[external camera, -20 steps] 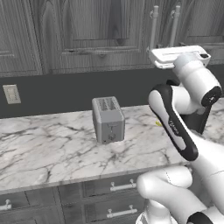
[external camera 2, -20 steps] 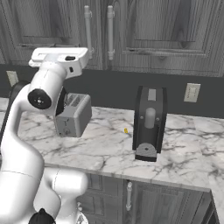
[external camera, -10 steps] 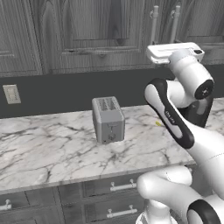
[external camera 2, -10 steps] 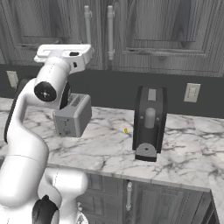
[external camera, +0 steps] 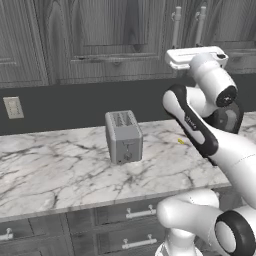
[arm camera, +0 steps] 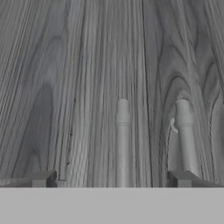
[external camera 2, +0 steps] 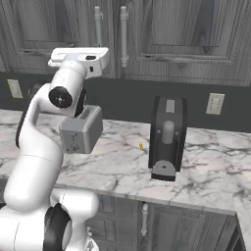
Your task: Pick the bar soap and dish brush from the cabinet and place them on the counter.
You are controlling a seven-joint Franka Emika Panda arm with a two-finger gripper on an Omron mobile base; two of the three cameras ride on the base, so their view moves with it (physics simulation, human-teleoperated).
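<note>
The arm is raised with its gripper point(arm camera: 112, 179) spread wide and empty right in front of the closed dark wood-grain cabinet point(external camera: 100, 40), its two silver door handles point(arm camera: 122, 144) close ahead, while the toaster point(external camera: 123, 136) stands on the marble counter point(external camera: 50, 170) below.

The robot arm point(external camera: 200, 130) is white, smooth and round, like fat tubes joined together. The joints between the tubes are black. One black band has small white letters on it. A round black cap with a tiny white dot sits on the side of one joint. The hand point(external camera: 196, 55) is a flat white block. Two small dark fingertips point(arm camera: 41, 178) stick out of it.
</note>
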